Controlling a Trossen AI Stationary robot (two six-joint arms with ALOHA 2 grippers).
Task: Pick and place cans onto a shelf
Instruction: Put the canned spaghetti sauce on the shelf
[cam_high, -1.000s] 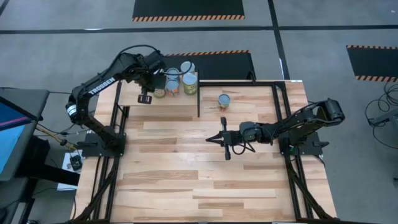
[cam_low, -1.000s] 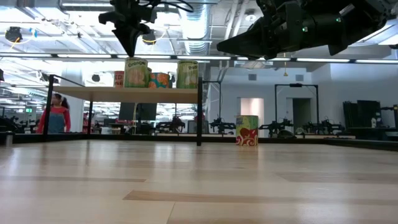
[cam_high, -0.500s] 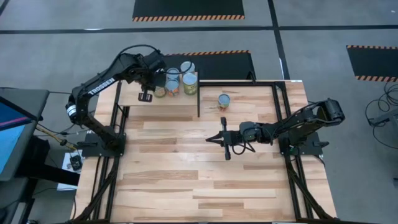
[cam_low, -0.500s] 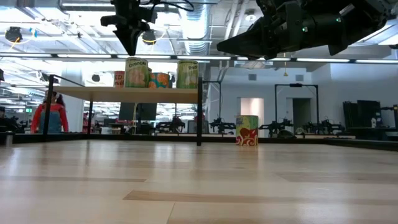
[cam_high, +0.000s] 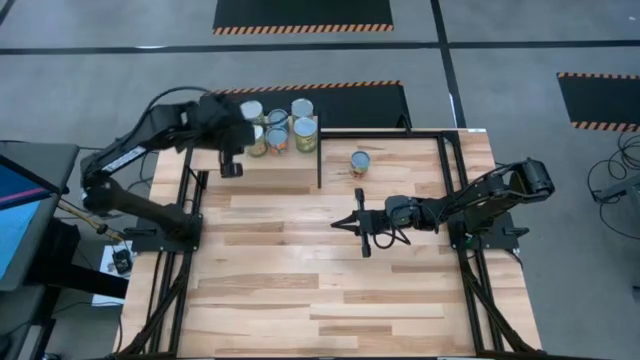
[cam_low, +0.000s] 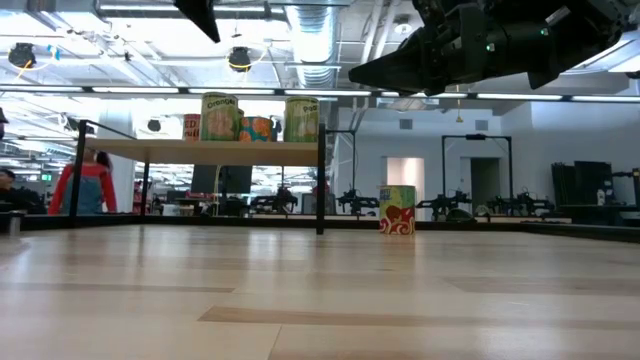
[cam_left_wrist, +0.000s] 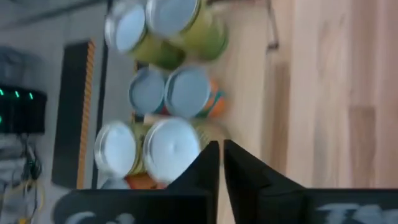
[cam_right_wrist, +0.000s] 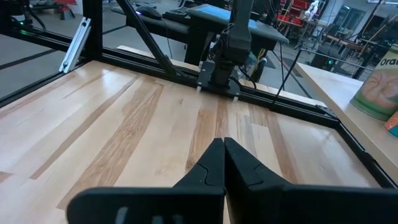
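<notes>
Several cans (cam_high: 277, 128) stand upright on their bases in a cluster on the light plywood shelf (cam_high: 270, 168) at the table's far left; the low view shows them on the shelf board (cam_low: 200, 147). One more can (cam_high: 360, 161), with a green and red label (cam_low: 397, 210), stands on the tabletop right of the shelf. My left gripper (cam_high: 243, 134) hangs above the shelf beside the cluster, shut and holding nothing; its fingertips (cam_left_wrist: 221, 154) point down toward the cans (cam_left_wrist: 171, 146). My right gripper (cam_high: 335, 223) waits shut above the table's middle.
A black upright post (cam_low: 321, 180) marks the shelf's right end. The black frame rails (cam_right_wrist: 273, 99) run along the table's edges. Bare planked tabletop (cam_high: 330, 290) lies toward the near edge. A person in red (cam_low: 85, 188) stands in the room beyond.
My left gripper has risen from just over the cans on the shelf and drawn back toward the table's left edge; in the low view only its tip remains at the top. The cans stand as before.
</notes>
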